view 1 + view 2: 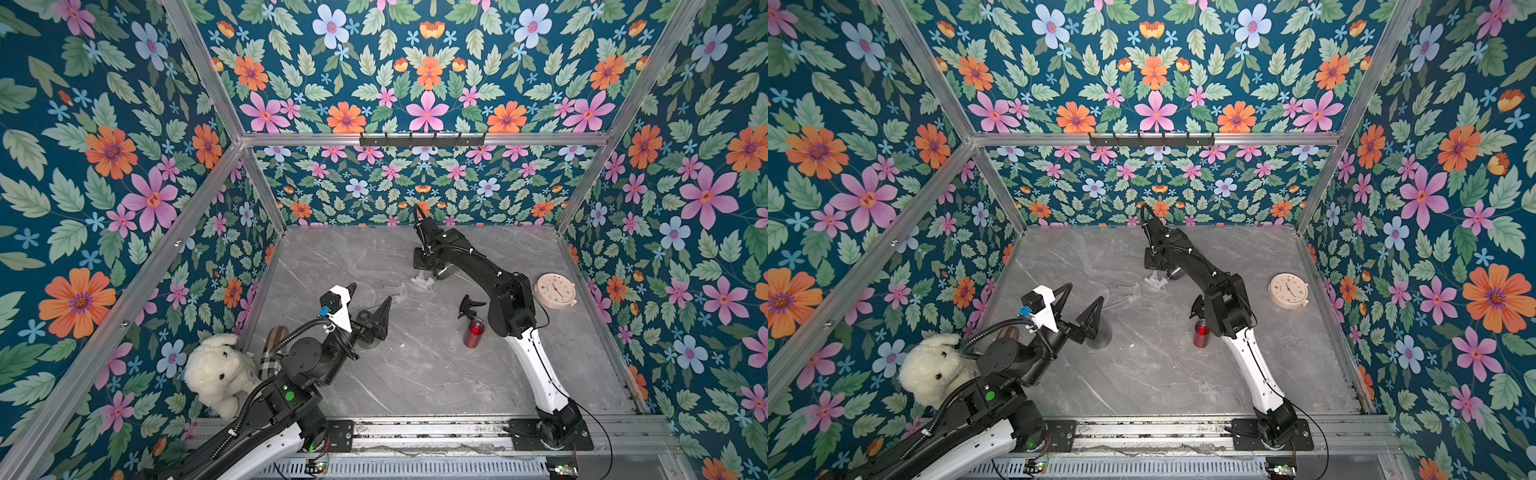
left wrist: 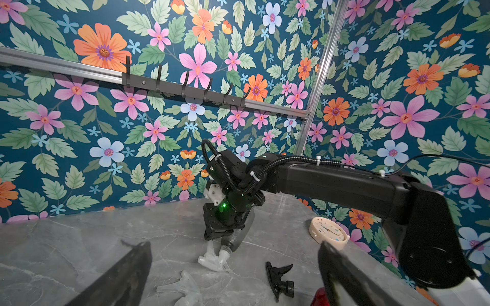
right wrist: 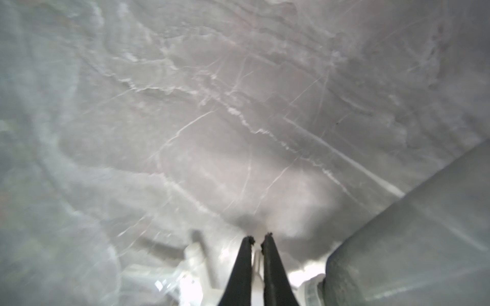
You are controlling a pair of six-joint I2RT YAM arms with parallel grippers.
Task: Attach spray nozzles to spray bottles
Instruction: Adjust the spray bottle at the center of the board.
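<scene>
Right tool (image 3: pixel 258 238), pinching a clear nozzle (image 2: pixel 212 261) just beside the grey bottle (image 3: pixel 413 238), should lift slowly lest it slip; left tool (image 1: pixel 371 293) hangs spread, nearer.

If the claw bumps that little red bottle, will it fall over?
Probably, yes. The red bottle stands upright and is slim, so a bump could tip it. It's round, so it would likely roll. Its shiny sides look slippery.
</scene>
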